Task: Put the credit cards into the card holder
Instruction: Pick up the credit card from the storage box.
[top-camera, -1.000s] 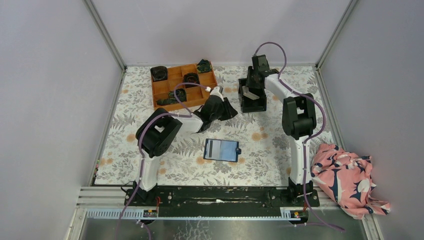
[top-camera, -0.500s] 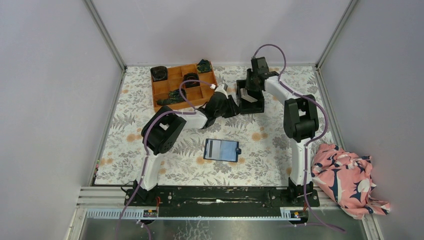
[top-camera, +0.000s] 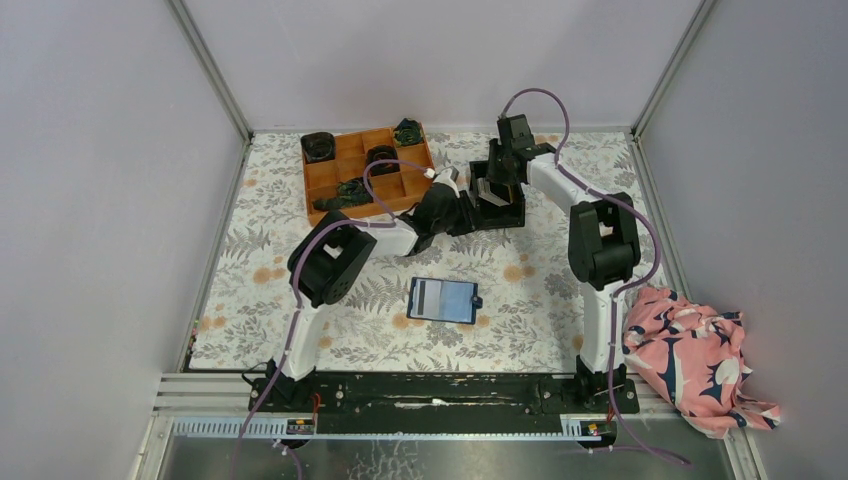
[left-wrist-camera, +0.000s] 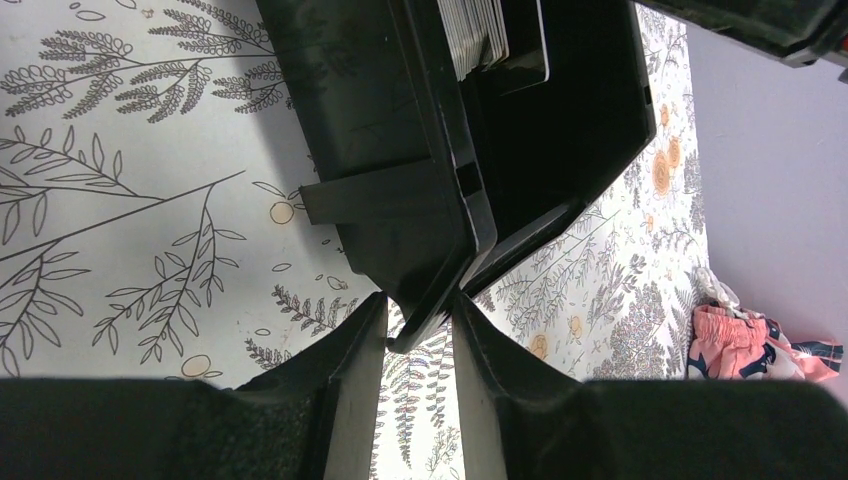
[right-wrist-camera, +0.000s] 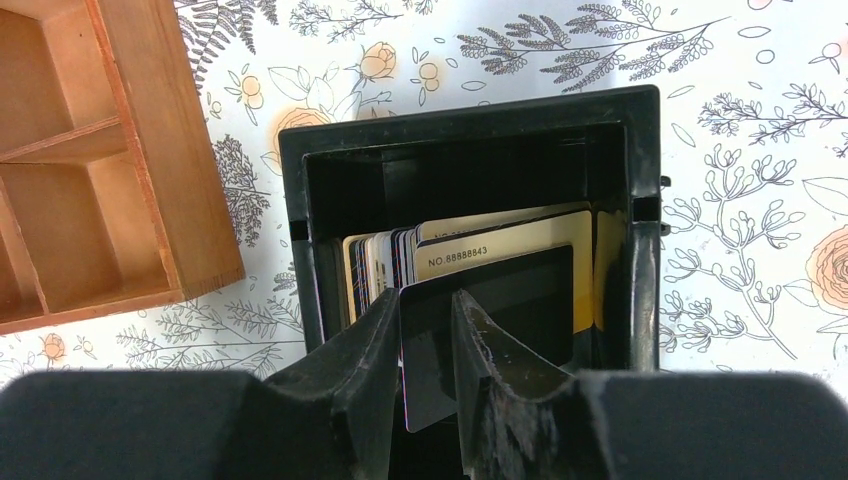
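**Both grippers at the black bin**

Your left gripper (left-wrist-camera: 420, 335) is part open around a corner of the black bin (right-wrist-camera: 470, 115). Your right gripper (right-wrist-camera: 428, 325) is down inside it, jaws straddling a dark card (right-wrist-camera: 520, 310) in front of the upright credit cards (right-wrist-camera: 500, 235); you can't tell if it's gripped. The card holder (top-camera: 443, 299) lies open on the table (top-camera: 300, 300), well apart.

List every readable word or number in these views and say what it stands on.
"NO.88888843": on the cream card standing in the bin.
Print on the other cards behind it is too small to read.
The dark card in front shows no text.
The wallet shows none that can be read.
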